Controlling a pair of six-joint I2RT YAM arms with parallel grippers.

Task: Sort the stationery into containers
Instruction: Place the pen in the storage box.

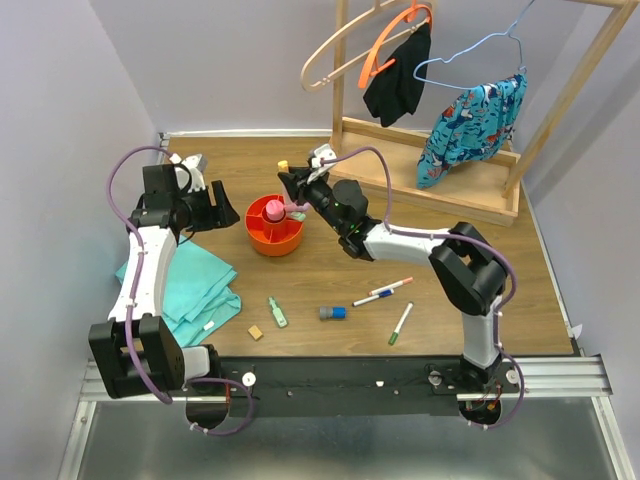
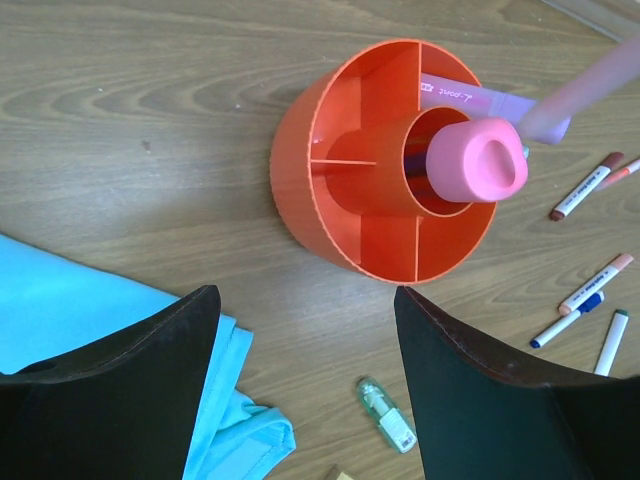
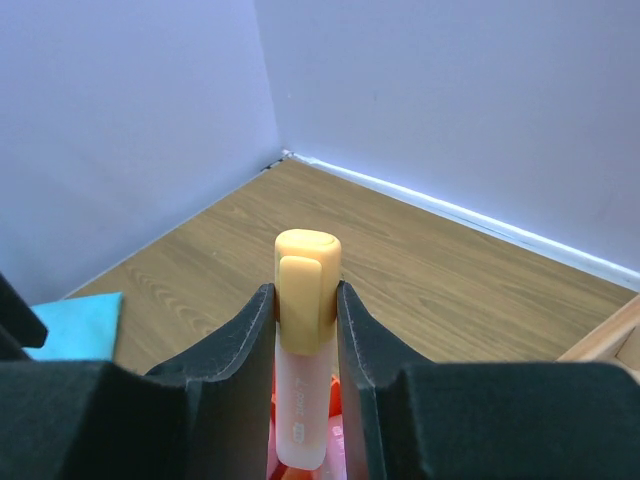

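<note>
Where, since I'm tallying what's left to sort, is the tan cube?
Top view, left of centre: the tan cube lies just right of the teal cloth, near the green highlighter.

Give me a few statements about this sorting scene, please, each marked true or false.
1. The right gripper is shut on the yellow highlighter. True.
2. The left gripper holds a marker. False: its jaws stand open and empty.
3. The pink tube stands in the orange organiser's central cup. True.
4. The green highlighter lies inside the organiser. False: it lies on the table.
5. The tan cube sits on the teal cloth. False: it sits on bare wood beside it.
</note>
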